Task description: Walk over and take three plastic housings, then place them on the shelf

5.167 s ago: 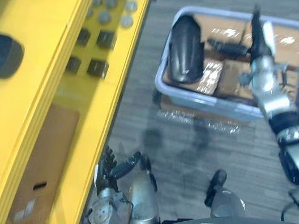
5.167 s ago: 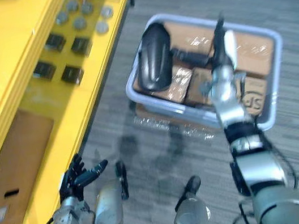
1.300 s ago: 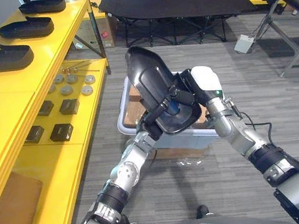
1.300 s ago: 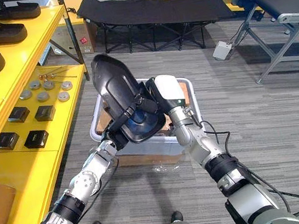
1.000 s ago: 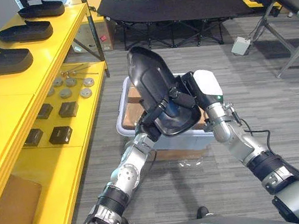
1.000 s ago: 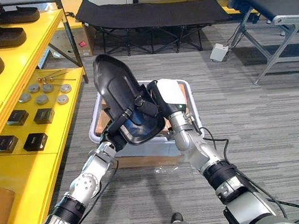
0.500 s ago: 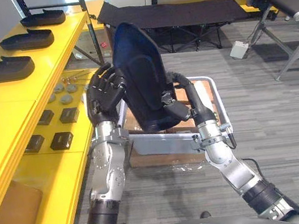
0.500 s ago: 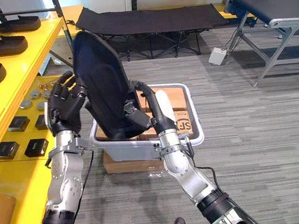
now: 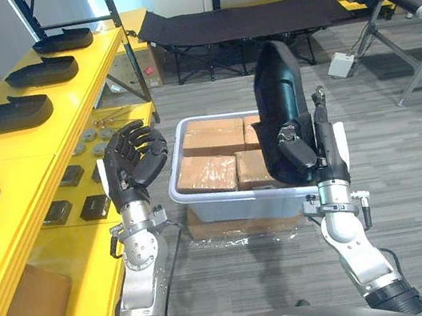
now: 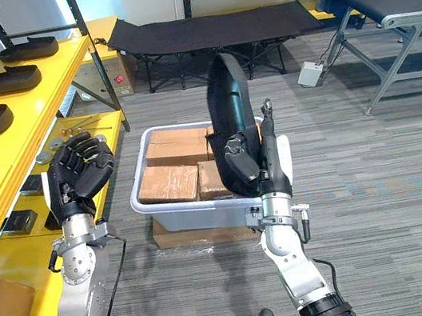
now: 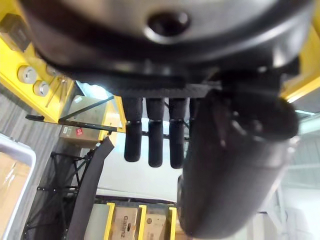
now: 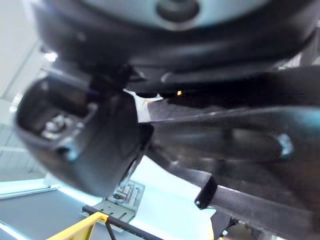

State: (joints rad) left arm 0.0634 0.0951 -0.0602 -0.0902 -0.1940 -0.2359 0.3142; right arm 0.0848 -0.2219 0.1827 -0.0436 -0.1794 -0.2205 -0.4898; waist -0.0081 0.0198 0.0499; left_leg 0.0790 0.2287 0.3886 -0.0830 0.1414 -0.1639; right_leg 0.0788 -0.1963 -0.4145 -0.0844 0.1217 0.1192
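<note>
The yellow shelf runs along my left, with dark housings lying on top. Ahead sits a grey bin of cardboard boxes. My right robot hand grips a black plastic housing upright over the bin's right end. My left robot hand is raised beside the bin, loosely open and empty.

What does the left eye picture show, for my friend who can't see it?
The robot's right hand grips a black plastic housing upright by a grey bin of brown packages. Its empty left hand is raised beside a yellow shelf with more housings.
</note>
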